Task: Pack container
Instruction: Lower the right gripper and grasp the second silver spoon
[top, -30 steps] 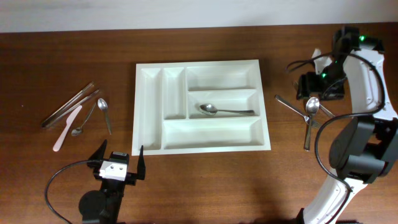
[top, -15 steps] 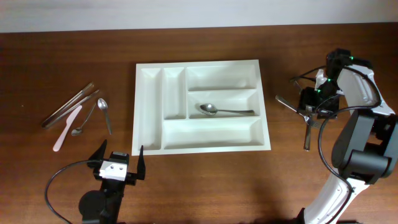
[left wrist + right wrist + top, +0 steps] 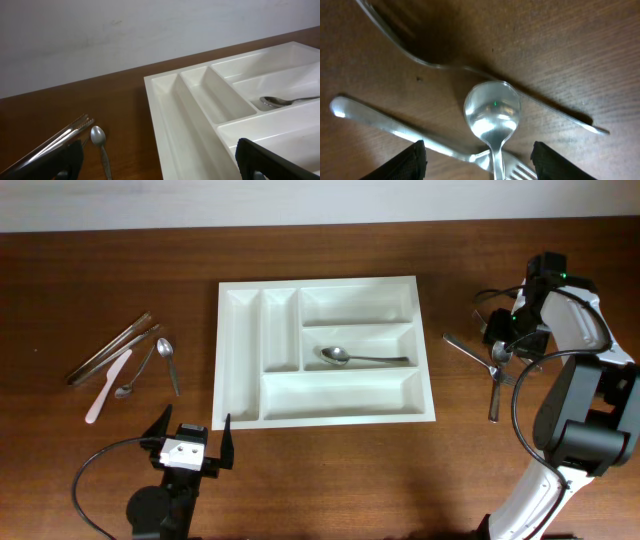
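Observation:
The white cutlery tray (image 3: 250, 408) lies mid-table with one spoon (image 3: 335, 355) in its middle long compartment; it also shows in the left wrist view (image 3: 200, 107). My right gripper (image 3: 503, 340) is open, low over a crossed pile of cutlery right of the tray. In the right wrist view its fingers (image 3: 480, 165) straddle a spoon (image 3: 492, 111) lying on a fork (image 3: 520, 170) and another utensil handle (image 3: 380, 120). My left gripper (image 3: 190, 442) is open and empty at the front left, just off the tray's front-left corner.
Left of the tray lie metal tongs (image 3: 110, 347), two spoons (image 3: 166, 358), and a white plastic knife (image 3: 108, 383). The tongs (image 3: 55, 137) and a spoon (image 3: 98, 136) show in the left wrist view. A pale wall runs behind the table.
My right gripper has dropped and shifted over the cutlery pile right of the tray, now sitting low around the spoon's bowl. The left arm and tray have not moved.

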Robot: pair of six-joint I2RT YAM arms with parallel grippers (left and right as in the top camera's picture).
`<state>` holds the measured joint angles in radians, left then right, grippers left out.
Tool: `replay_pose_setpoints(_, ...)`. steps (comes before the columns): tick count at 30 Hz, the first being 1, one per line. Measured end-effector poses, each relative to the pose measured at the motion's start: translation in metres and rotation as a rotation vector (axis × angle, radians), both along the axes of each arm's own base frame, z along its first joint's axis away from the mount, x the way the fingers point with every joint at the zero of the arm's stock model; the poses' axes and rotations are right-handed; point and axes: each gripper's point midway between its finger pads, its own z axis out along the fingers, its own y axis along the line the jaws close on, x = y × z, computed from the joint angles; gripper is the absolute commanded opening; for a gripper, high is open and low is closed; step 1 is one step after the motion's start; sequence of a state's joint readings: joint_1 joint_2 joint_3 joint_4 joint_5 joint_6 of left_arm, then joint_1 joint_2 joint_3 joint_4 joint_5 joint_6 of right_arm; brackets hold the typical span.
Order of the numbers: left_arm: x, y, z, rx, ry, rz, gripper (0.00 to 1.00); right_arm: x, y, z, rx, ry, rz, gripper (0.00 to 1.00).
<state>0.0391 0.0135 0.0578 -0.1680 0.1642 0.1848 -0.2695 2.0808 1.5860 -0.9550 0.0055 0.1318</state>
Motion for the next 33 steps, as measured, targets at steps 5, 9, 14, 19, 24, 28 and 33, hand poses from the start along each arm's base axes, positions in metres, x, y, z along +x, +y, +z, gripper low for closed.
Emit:
replay_pose_setpoints(5, 0.000, 0.000, 0.000, 0.000, 0.000, 0.000, 0.99, -0.006, 0.000, -0.013, -0.008, 0.010, -0.002, 0.68)
replay_pose_setpoints(9, 0.000, 0.000, 0.000, 0.000, 0.000, 0.000, 0.99, -0.012, 0.001, -0.025, -0.009, 0.020, -0.003, 0.68)
replay_pose_setpoints(14, 0.000, 0.000, 0.000, 0.000, 0.000, 0.000, 0.99, -0.018, 0.002, -0.038, -0.011, 0.022, -0.005, 0.68)
replay_pose_setpoints(19, 0.000, 0.000, 0.000, 0.000, 0.000, 0.000, 0.99, -0.017, 0.002, -0.038, -0.011, 0.013, -0.004, 0.57)
replay_pose_setpoints(24, 0.000, 0.000, 0.000, 0.000, 0.000, 0.000, 0.99, -0.015, 0.001, -0.038, -0.014, 0.008, -0.006, 0.49)
replay_pose_setpoints(28, 0.000, 0.000, 0.000, 0.000, 0.000, 0.000, 0.99, -0.015, 0.001, -0.038, -0.015, 0.008, -0.006, 0.40)
replay_pose_setpoints(33, 0.000, 0.000, 0.000, 0.000, 0.000, 0.000, 0.99, -0.016, 0.001, -0.038, -0.016, 0.012, -0.005, 0.29)
